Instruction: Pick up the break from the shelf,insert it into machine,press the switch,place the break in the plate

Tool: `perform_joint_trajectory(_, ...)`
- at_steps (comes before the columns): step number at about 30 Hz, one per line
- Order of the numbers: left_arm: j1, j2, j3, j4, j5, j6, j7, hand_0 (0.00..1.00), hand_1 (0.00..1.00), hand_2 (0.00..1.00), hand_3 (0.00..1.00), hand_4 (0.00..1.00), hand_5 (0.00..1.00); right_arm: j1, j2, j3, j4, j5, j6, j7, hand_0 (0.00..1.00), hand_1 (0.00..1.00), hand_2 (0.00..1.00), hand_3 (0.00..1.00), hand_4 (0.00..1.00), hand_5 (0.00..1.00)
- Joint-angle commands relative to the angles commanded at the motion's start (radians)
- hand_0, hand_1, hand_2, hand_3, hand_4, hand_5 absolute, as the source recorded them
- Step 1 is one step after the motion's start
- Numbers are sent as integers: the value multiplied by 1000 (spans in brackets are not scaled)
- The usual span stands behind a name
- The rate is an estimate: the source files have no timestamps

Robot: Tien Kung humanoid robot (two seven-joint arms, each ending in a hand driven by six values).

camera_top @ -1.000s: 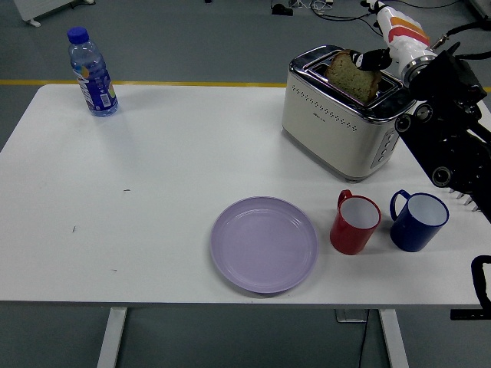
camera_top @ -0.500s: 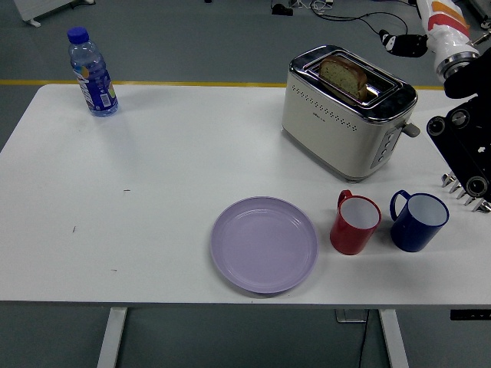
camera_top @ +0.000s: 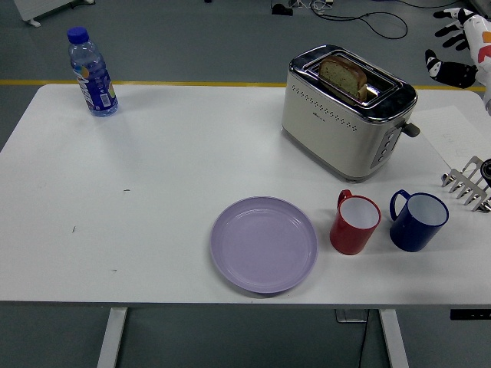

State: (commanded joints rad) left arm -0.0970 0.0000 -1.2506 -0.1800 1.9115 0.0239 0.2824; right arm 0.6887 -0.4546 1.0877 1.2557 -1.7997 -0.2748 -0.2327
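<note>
Bread sits in the toaster, slice upright in the slot, top crust poking above the chrome rim, so the insert step looks done. Toaster stands at approx 1 o'clock on the worktop, lever side facing 4 o'clock toward me; lever knob looks up, not yet pushed, afaict.

My right hand is way off at 2 o'clock, past the worktop's far corner, clear of everything. Fingers spread loose, holding nothing. Left hand not visible at all.

Next job, I reckon: come in from the right and push that lever down. It sits on the toaster's end face nearest my right side, so a short downward press w/ one fingertip should do.

Purple plate waits at 6 o'clock, bare, well apart from the toaster; handy drop spot for the slice later. Red mug and blue mug stand just beside each other at 4 o'clock, betw. plate and my reach path; could clip them. Metal rack at 3 o'clock edge. Water bottle at 10 o'clock, irrelevant.
</note>
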Motion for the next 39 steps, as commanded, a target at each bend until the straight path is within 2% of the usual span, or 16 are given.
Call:
perform_joint_trajectory(5,2,0,-5,0,7,-2,0,602,460,431,546,288,926,-63,-19,7,26,-9,13,-17,325,348,438,636,478,2)
perform_joint_trajectory(6,2,0,-5,0,7,-2,0,601,459,431,546,286,925,-67,-20,8,27,-10,13,-18,293,295,380,609,518,2)
perform_joint_trajectory(11,2,0,-6,0,4,-1,-3,601,459,431,546,286,925,-117,-28,30,43,-10,3,-25,293,295,380,609,518,2)
perform_joint_trajectory(13,2,0,-5,0,3,-1,-4,601,459,431,545,287,926,-130,-27,33,45,-10,3,-27,267,266,354,597,515,2)
perform_joint_trajectory(22,2,0,-10,0,11,-3,-4,602,459,431,546,286,926,-156,-18,1,32,16,14,-27,262,264,348,590,511,2)
perform_joint_trajectory(27,4,0,-9,0,15,-6,-2,602,461,431,546,286,927,-152,-11,-36,1,26,26,-31,264,260,345,589,505,2)
perform_joint_trajectory(39,7,0,-13,0,25,-8,-3,602,462,435,546,286,928,-158,2,-59,-38,40,34,-34,266,255,345,590,501,2)
